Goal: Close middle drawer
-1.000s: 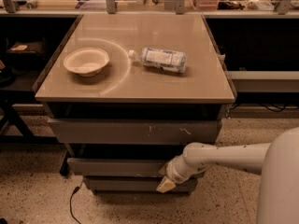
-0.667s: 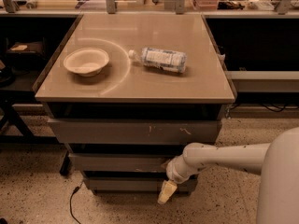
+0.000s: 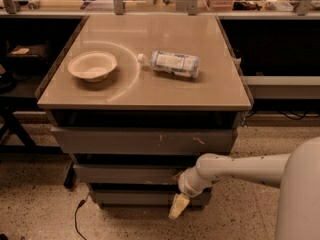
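- As we looked from the arm's end outward, the gripper (image 3: 179, 206) hung low in front of the cabinet, below the bench's front edge and nearer its right front corner; it was fully open, and it seemed to hold nothing.
- It sat just below the middle drawer (image 3: 125, 175), in front of the bottom front (image 3: 135, 198); whether it touched either we could not tell.
- The middle drawer lay under the taller scratched top front (image 3: 145, 141), set further back than it, and we judged it nearly or fully home, though the gap was hard to read.
- We judged the drawer a stiff sheet-metal box on runners: not fragile, moderately light if empty, its contents hidden from us.
- With no handle, there was nothing to grasp; we reckoned the place to press was flat on the front, near its mid-width, so it would not skew on its runners.
- The smooth grey face looked slippery, so an off-square push might have skidded downward.
- On the bench (image 3: 175, 91) a bowl (image 3: 92, 65) stood toward the left edge, and a bottle (image 3: 172, 63) lay on its side near the centre.
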